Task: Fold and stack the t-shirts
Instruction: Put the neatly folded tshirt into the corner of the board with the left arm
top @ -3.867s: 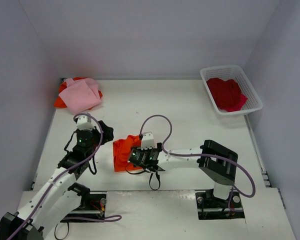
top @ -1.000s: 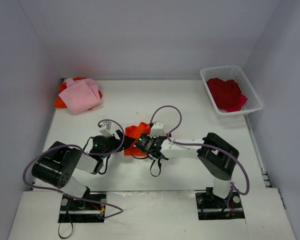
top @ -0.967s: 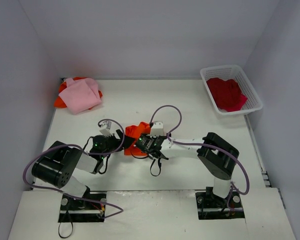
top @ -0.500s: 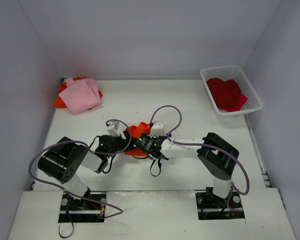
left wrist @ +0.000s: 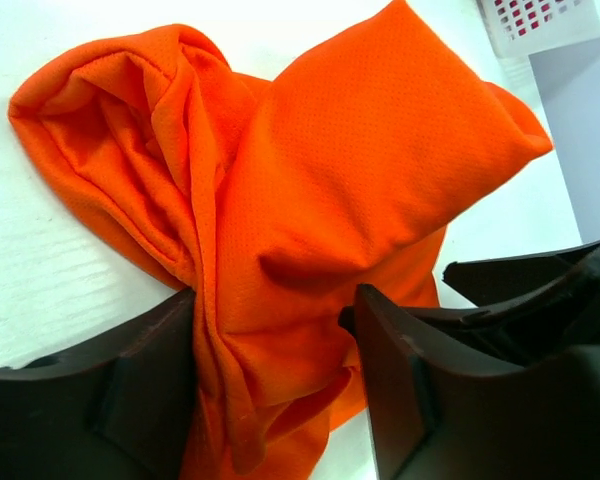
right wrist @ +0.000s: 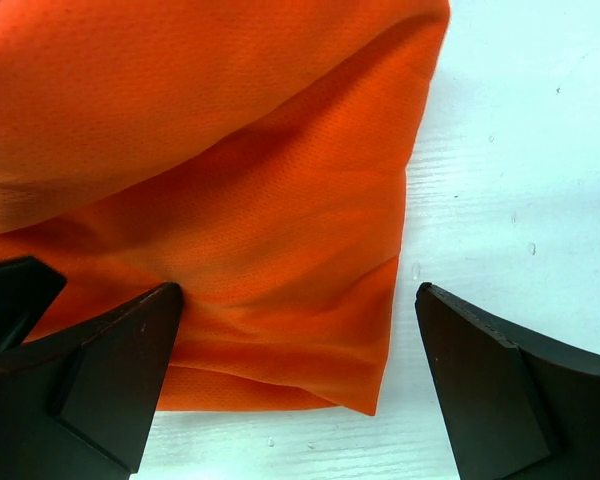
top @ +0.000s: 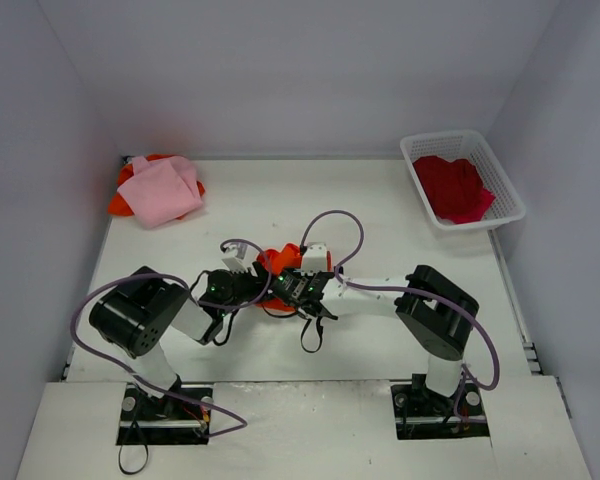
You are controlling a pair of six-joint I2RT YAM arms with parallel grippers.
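Observation:
A crumpled orange t-shirt point(top: 281, 263) lies mid-table between my two grippers. In the left wrist view the shirt point(left wrist: 310, 190) is bunched in folds, and my left gripper point(left wrist: 275, 300) straddles its near part, jaws partly apart with cloth filling the gap. In the right wrist view my right gripper point(right wrist: 298, 295) is wide open over a flat folded edge of the shirt point(right wrist: 240, 200), its left finger on the cloth and its right finger over bare table. From above, the left gripper point(top: 250, 287) and right gripper point(top: 286, 284) almost meet.
A pink t-shirt point(top: 162, 190) lies on another orange one point(top: 120, 205) at the back left corner. A white basket point(top: 510, 212) with a red t-shirt point(top: 454, 187) stands at the back right. The basket's corner point(left wrist: 540, 20) shows in the left wrist view.
The left arm has swung right and in, bringing its gripper onto the orange shirt next to the right gripper. The shirt and the right arm have hardly moved in the last second.

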